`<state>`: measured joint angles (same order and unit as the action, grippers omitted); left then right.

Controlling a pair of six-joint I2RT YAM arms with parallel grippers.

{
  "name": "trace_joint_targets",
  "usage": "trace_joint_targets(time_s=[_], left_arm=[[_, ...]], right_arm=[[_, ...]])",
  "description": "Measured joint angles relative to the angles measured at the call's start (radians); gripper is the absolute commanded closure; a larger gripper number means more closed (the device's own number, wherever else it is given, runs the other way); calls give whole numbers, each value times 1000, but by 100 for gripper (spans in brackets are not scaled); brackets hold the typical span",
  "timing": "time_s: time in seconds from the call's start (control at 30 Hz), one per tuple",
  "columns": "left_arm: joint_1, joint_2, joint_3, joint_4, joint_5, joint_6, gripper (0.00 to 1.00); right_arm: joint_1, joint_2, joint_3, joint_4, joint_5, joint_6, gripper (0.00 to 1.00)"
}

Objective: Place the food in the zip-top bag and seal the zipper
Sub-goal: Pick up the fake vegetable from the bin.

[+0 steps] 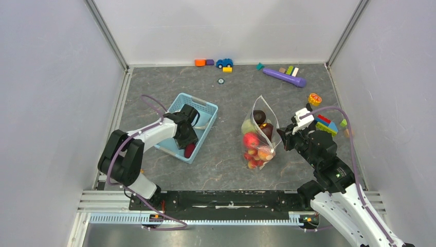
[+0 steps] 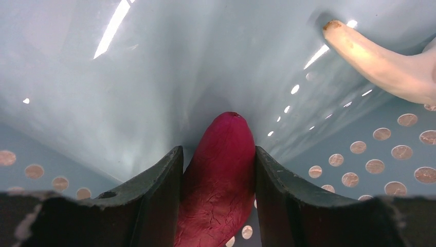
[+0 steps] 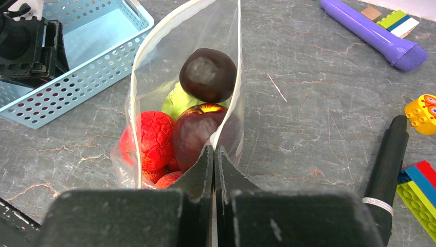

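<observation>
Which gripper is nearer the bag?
Right. The right gripper pinches the bag at its edge; the left gripper is apart from it, in the basket, gripping a magenta piece.

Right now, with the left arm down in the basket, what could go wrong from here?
1. The jaws of the left gripper flank a tapered magenta toy vegetable in the blue basket; it might slip out on lifting.
2. The right gripper pinches only one spot on the zip-top bag rim, so the mouth is narrow; the piece could catch it, or tip out the food inside.
</observation>
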<state>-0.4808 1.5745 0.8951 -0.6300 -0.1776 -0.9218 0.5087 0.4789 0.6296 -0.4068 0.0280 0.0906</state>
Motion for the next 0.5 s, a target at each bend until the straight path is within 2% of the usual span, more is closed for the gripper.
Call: trace_joint_targets(time_s=[0.5], left_arm=[[0, -190, 59, -144, -232, 3, 82]], right_arm=[[0, -3, 0, 1, 3, 0, 100]])
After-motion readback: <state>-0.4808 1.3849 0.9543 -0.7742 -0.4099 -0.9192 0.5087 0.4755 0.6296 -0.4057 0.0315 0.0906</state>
